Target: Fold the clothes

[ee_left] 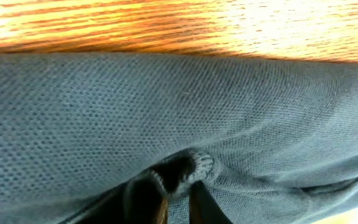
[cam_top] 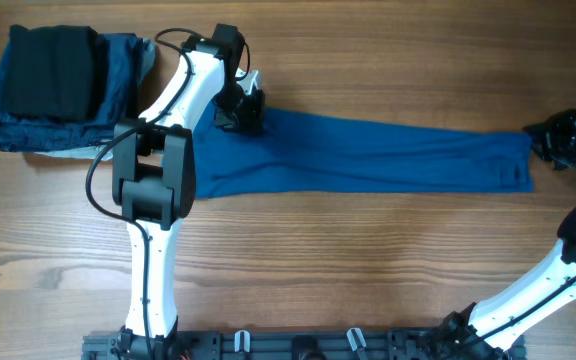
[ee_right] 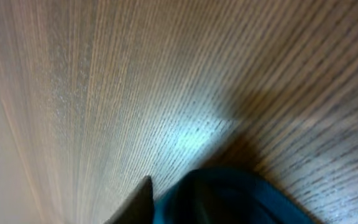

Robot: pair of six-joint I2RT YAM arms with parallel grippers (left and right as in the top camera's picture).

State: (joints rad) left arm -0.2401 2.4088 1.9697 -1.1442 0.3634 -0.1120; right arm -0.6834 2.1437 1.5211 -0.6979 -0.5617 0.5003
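Blue shirt [cam_top: 368, 155], one end in left claw [cam_top: 247, 122], other at right claw [cam_top: 548, 146].

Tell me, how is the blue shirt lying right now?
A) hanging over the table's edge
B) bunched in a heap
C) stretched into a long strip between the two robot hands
C: the blue shirt lies as a long strip, with the left gripper at one end and the right gripper at the other.
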